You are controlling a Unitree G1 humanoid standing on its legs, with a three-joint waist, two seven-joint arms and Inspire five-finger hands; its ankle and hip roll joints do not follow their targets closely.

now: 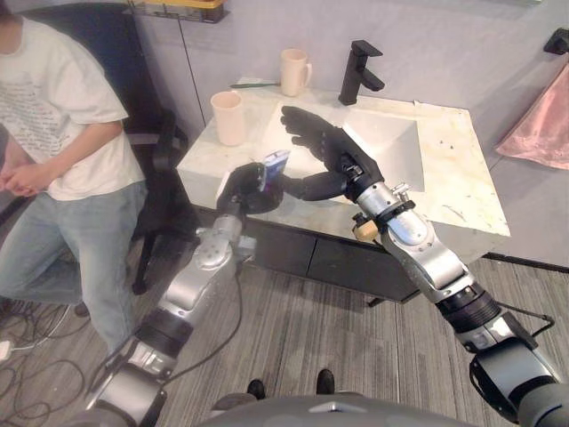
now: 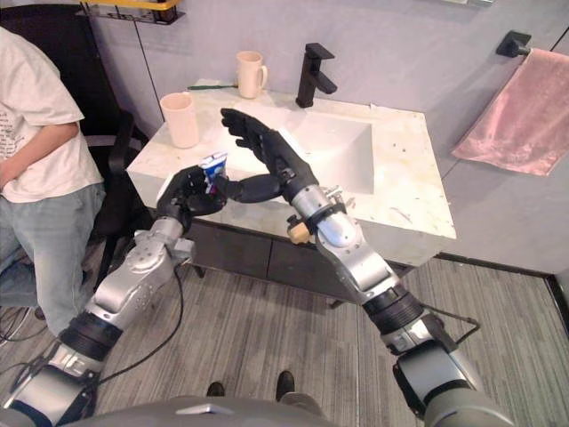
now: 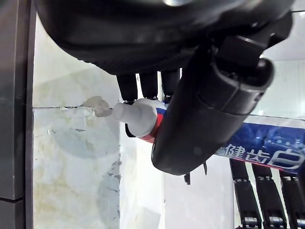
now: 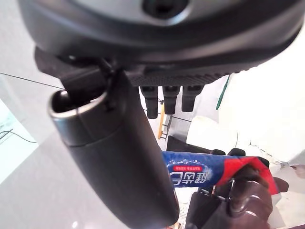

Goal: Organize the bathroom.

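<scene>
Above the worktop's (image 1: 267,191) front edge, the left hand (image 1: 242,189) grips a toothpaste tube (image 1: 275,166); the right hand (image 1: 322,147) hovers spread open beside it.

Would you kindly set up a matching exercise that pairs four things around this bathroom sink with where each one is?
Things:
1. toothpaste tube
2. towel
3. faucet
4. person

Places:
A. hanging on the wall to the robot's right
B. standing behind the basin
C. held in the left hand
D. beside the counter on the robot's left

Pairs: 1-C, 2-A, 3-B, 4-D
</scene>
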